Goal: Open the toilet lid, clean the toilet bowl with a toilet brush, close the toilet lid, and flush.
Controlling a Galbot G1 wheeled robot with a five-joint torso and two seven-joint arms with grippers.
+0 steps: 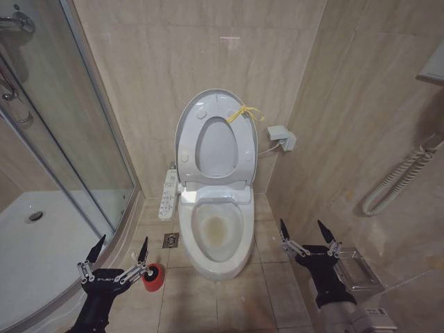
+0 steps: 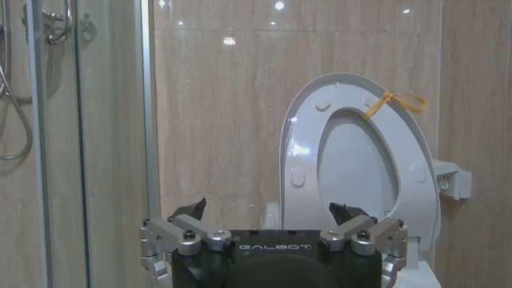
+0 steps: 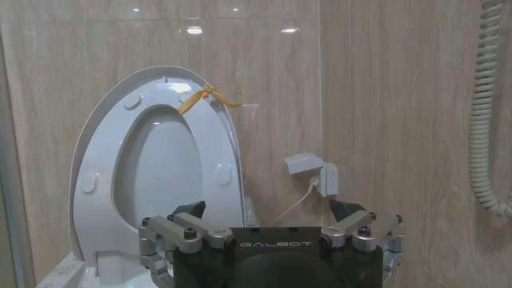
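While the lid point(image 1: 216, 135) stands raised against the back wall with the seat up inside it, the bowl point(image 1: 216, 236) lies exposed in the middle of the head view, a yellowish stain around its water hole. A yellow strap point(image 1: 244, 113) is tied around the seat ring near its top, at about 1 o'clock on the oval.

The left hand point(image 1: 118, 258) hovers low at 7 o'clock from the bowl, fingers spread and holding nothing. Just beside it, at its 4 o'clock, sits a red holder cup point(image 1: 152, 276) on the floor; I cannot make out the brush itself, so its handle is presumably at or near that cup. The right hand point(image 1: 309, 237) hangs at 3 o'clock from the bowl, also spread and empty.

By my reading the brush would be light and stiff, its slim handle smooth and prone to rotate in a pinch, so a grip high on the stick, clear of the bristles, looks safest. The lid is glossy, hinged plastic that would likely drop hard if let go; the strap offers the surest hold on the seat.

Around the work: a glass shower door point(image 1: 83, 139) and white tray point(image 1: 41, 243) at 9 o'clock, a control panel point(image 1: 168, 195) beside the bowl's rear, a wall socket box point(image 1: 282, 137) at 2 o'clock, a coiled hose point(image 1: 399, 180) and a metal rack point(image 1: 357, 270) on the right wall. The shower edge crowds the left arm's reach to the cup.
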